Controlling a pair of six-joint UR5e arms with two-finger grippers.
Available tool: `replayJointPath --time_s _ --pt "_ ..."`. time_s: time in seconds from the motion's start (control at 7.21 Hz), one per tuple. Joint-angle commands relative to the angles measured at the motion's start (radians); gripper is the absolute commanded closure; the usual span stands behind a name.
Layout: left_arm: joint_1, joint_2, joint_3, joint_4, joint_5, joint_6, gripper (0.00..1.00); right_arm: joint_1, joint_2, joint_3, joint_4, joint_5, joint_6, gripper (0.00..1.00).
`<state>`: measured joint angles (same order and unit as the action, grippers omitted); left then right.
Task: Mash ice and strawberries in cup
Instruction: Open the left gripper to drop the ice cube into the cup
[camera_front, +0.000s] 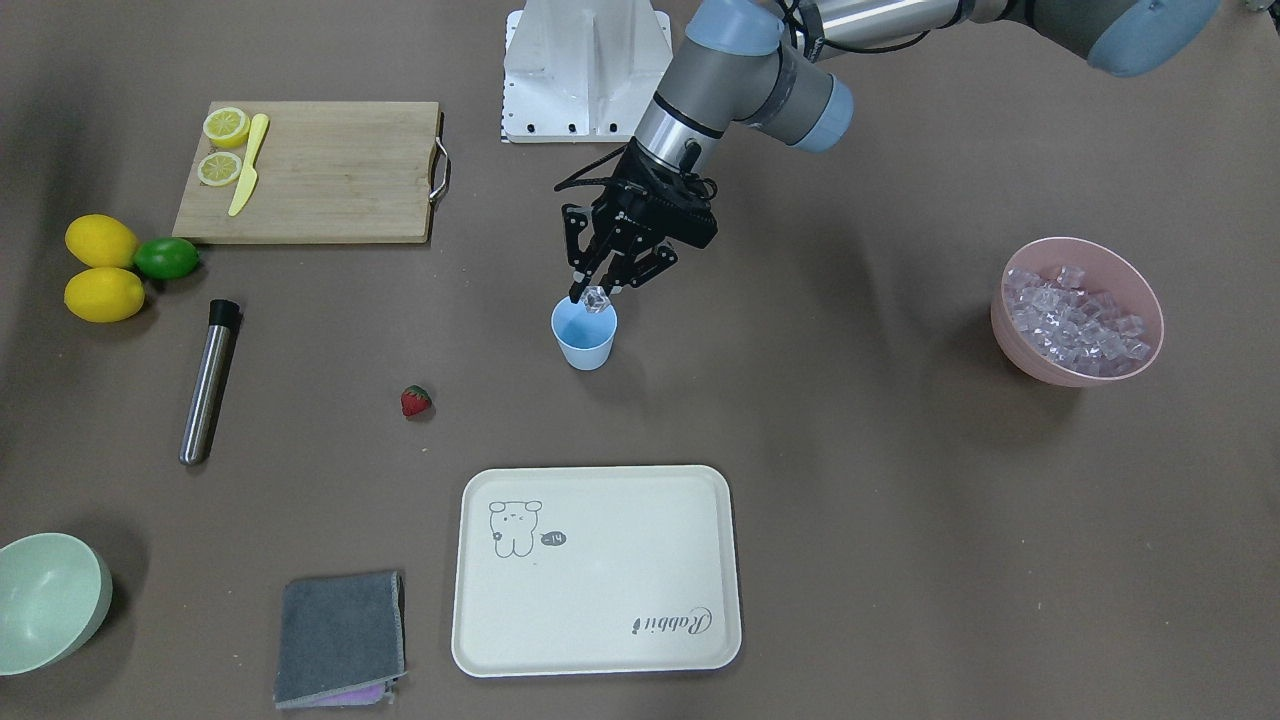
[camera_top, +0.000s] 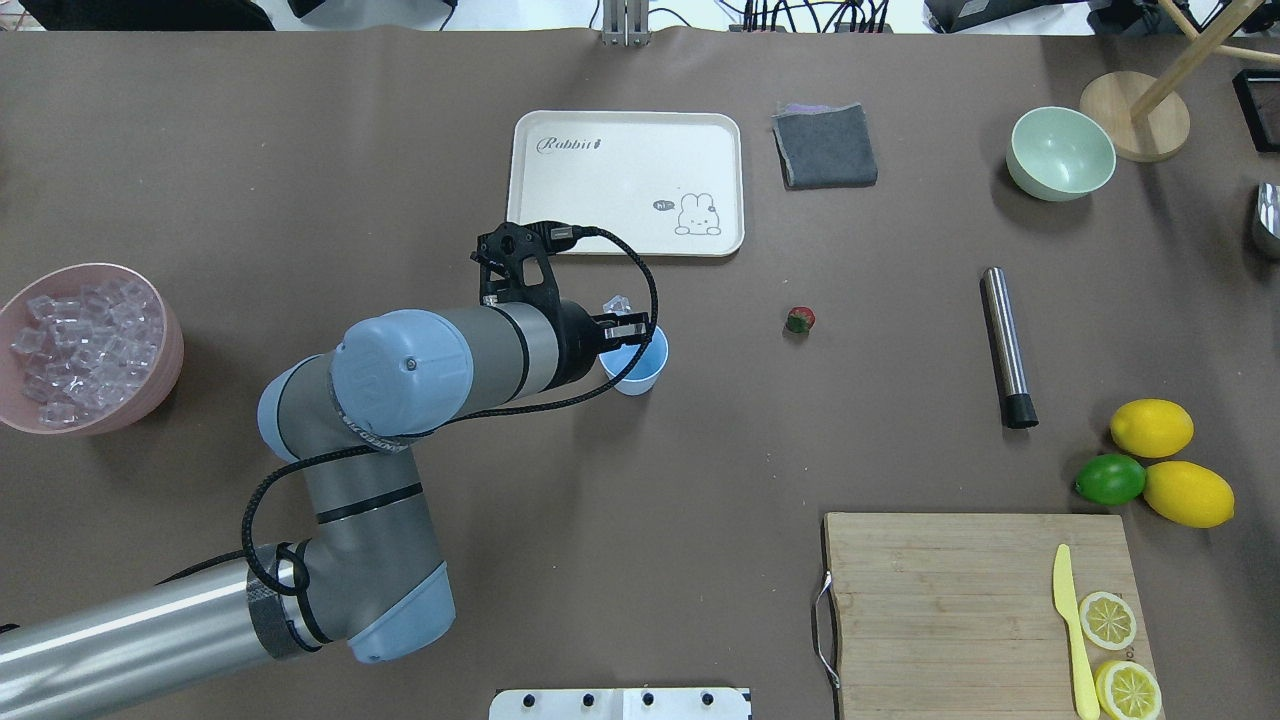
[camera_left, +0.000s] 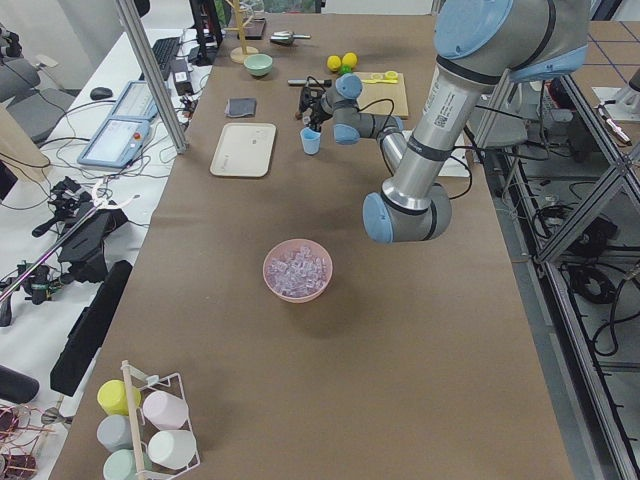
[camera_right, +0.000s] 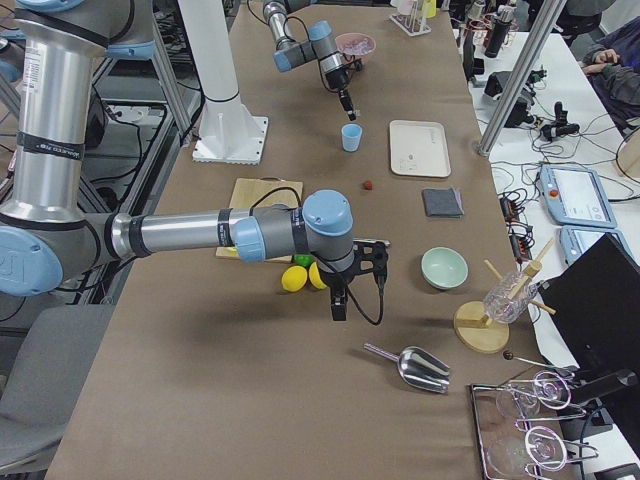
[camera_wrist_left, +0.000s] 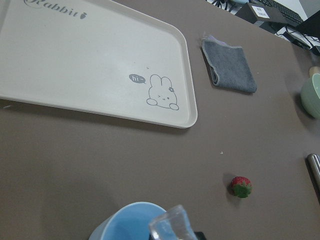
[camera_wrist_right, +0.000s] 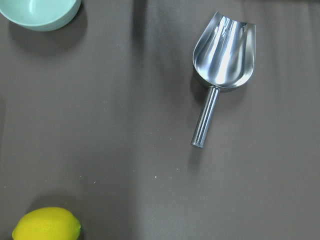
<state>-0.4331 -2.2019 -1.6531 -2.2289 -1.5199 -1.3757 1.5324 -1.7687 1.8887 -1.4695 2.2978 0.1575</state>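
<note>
Pinching one ice cube (camera_front: 598, 300) between narrowed fingers, my left gripper (camera_front: 597, 296) hangs right over the rim of the light-blue cup (camera_front: 585, 345), which stands upright mid-table near the cream tray (camera_front: 600, 650). More ice (camera_front: 1075, 320) fills the pink bowl (camera_front: 1060, 372), well apart. The strawberry (camera_front: 415, 400) lies between the cup and a steel cylinder (camera_front: 208, 385). My right gripper (camera_right: 338, 305) hovers near the lemons (camera_right: 295, 278); it is open.

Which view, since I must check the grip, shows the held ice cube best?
Front-facing: the cube sits unobstructed in the left gripper, over the cup. Overhead it shows smaller; the left wrist view cuts it off at the bottom edge; the side views are too distant to show it.
</note>
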Motion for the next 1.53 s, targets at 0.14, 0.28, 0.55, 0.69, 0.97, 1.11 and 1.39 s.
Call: replayJointPath --time_s 0.14,0.28,0.55,0.69,0.97,1.11,1.39 --pt "0.002 -0.010 0.013 0.000 0.004 0.000 0.88 0.000 0.000 -0.005 0.000 0.008 -0.001 0.00" --pt "0.001 -0.025 0.025 0.000 0.004 0.001 0.89 0.000 0.000 -0.005 0.000 0.015 -0.001 0.00" --pt "-0.001 -0.032 0.053 -0.002 0.016 0.003 0.93 0.000 0.000 -0.006 0.000 0.015 -0.003 0.00" --pt "-0.003 -0.032 0.055 -0.002 0.032 0.006 0.93 0.000 0.000 -0.008 0.000 0.015 -0.003 0.00" --pt "-0.004 -0.032 0.067 -0.002 0.032 0.006 0.93 0.000 0.000 -0.008 0.000 0.015 -0.003 0.00" --pt "-0.004 -0.032 0.067 -0.002 0.032 0.006 0.81 0.000 0.000 -0.008 0.000 0.017 -0.003 0.00" --pt "-0.003 -0.033 0.064 -0.002 0.032 0.004 0.39 0.000 0.000 -0.008 0.000 0.017 -0.003 0.00"
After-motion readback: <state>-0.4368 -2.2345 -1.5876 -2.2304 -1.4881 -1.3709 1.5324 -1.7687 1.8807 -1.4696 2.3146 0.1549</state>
